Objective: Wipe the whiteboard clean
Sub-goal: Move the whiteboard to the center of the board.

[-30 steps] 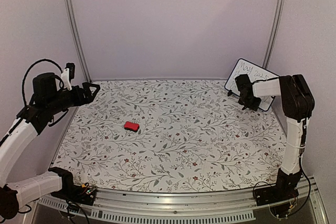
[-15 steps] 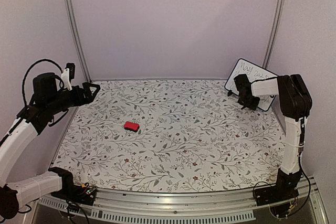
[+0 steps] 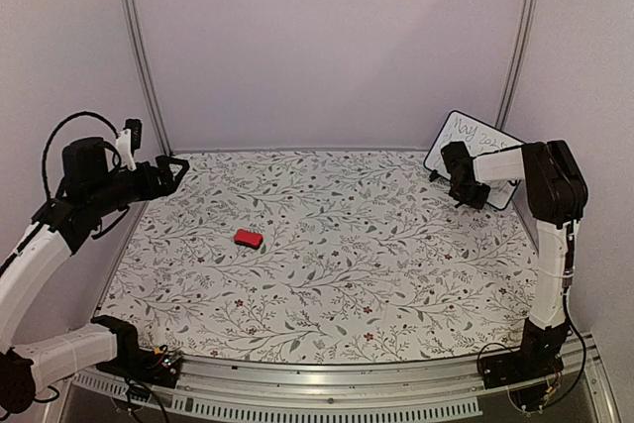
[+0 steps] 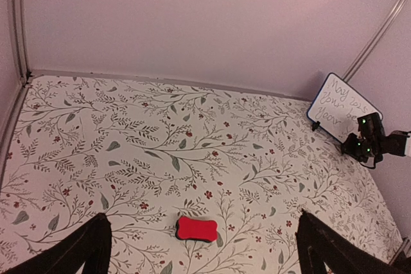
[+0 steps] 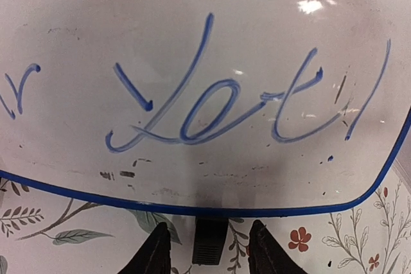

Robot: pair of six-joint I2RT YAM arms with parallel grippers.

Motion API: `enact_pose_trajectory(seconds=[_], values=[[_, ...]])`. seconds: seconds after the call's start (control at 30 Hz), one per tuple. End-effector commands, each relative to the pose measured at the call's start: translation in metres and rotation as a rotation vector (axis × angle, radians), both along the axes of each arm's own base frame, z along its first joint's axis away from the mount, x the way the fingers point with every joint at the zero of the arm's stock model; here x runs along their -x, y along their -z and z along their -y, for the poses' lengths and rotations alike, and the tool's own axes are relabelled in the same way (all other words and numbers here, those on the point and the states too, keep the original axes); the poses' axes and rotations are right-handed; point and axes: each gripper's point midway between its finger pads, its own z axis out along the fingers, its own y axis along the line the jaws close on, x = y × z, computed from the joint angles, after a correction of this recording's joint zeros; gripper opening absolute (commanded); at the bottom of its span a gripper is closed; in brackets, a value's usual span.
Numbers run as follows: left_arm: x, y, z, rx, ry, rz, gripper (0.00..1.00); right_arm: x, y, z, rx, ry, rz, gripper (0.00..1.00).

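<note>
Whiteboard (image 3: 468, 136) scribbled | left end effector (image 4: 202, 217) spread wide | right end effector (image 5: 209, 224) part-spread astride its foot (image 5: 210, 247)

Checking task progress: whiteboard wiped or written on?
Written on: blue handwriting covers the whiteboard; the red eraser lies apart from it.

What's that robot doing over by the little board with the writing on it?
The right fingers sit at the bottom edge of the whiteboard, one on each side of a black foot, not squeezing it. The blue writing is not wiped yet. The red eraser lies well away, in front of the left fingers, which are open and empty.
</note>
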Motion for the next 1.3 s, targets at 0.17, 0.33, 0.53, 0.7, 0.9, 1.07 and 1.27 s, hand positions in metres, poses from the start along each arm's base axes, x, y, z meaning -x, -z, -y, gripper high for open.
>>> enact_pose_trajectory(seconds=[0.17, 0.33, 0.53, 0.7, 0.9, 1.07, 1.27], values=[[-0.002, -0.002, -0.004, 0.004, -0.016, 0.019, 1.0, -0.004, -0.002, 0.001, 0.021, 0.017, 0.009, 0.28], [-0.004, 0.004, -0.002, 0.004, -0.005, -0.005, 1.0, -0.004, 0.0, 0.002, 0.021, 0.033, 0.003, 0.25], [-0.004, 0.004, -0.003, 0.002, -0.012, -0.002, 1.0, -0.003, 0.001, 0.002, 0.021, 0.028, -0.001, 0.1], [-0.004, 0.004, -0.004, 0.0, -0.016, -0.002, 1.0, -0.005, 0.001, 0.001, 0.02, 0.021, 0.001, 0.02], [-0.003, 0.001, -0.006, -0.003, -0.026, 0.007, 1.0, -0.004, 0.002, -0.001, 0.013, -0.005, 0.002, 0.0], [-0.003, 0.001, -0.003, 0.003, -0.01, 0.003, 1.0, 0.002, -0.004, -0.001, 0.005, -0.02, 0.029, 0.0], [-0.003, 0.0, -0.002, 0.008, -0.005, 0.008, 1.0, 0.01, -0.006, -0.008, 0.006, -0.043, 0.032, 0.0]])
